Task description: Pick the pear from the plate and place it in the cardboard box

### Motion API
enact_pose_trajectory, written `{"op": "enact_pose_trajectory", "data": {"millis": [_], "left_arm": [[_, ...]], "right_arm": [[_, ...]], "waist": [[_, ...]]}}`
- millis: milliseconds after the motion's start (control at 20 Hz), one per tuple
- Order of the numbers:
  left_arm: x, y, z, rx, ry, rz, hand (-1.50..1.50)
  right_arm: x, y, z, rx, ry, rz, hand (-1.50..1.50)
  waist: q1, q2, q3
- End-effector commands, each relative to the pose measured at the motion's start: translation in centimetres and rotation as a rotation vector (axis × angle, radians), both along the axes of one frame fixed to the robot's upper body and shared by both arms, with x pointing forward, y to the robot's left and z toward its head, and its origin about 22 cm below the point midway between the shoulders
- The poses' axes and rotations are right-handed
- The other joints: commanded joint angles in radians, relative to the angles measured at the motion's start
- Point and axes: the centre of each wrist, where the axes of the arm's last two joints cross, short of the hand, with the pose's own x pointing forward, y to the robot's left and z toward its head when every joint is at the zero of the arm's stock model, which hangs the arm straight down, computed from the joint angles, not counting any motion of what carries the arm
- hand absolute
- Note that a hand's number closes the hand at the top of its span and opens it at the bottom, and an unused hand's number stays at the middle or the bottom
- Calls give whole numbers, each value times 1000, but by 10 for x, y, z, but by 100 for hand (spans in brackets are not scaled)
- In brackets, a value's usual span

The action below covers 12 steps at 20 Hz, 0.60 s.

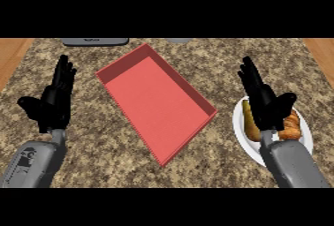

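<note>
A white plate (243,132) lies at the right of the granite counter, with a pear and a croissant on it, partly hidden behind my right hand and forearm. My right hand (266,103) is open above the plate, fingers straight and pointing away, holding nothing. A shallow red rectangular box (157,103) lies diagonally in the middle of the counter, with nothing in it. My left hand (51,103) is open at the left, fingers up, resting apart from the box.
A grey object (95,41) sits at the counter's far edge, with a smaller grey item (177,40) to its right. Wooden floor (12,55) shows beyond the counter's left and right sides.
</note>
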Motion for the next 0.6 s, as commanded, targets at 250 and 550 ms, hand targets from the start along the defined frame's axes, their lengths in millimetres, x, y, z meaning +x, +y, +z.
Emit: {"op": "enact_pose_trajectory", "data": {"millis": [250,550], "left_arm": [[-37,38,-47,233,213,6,0],[-59,39,-45,202,272,-48,0]], "right_arm": [[7,-51,76,162,-599,53,-150],[-3,-80,-29,78,-384,-448,-150]], "waist": [[8,10,1],[36,11,0]]}}
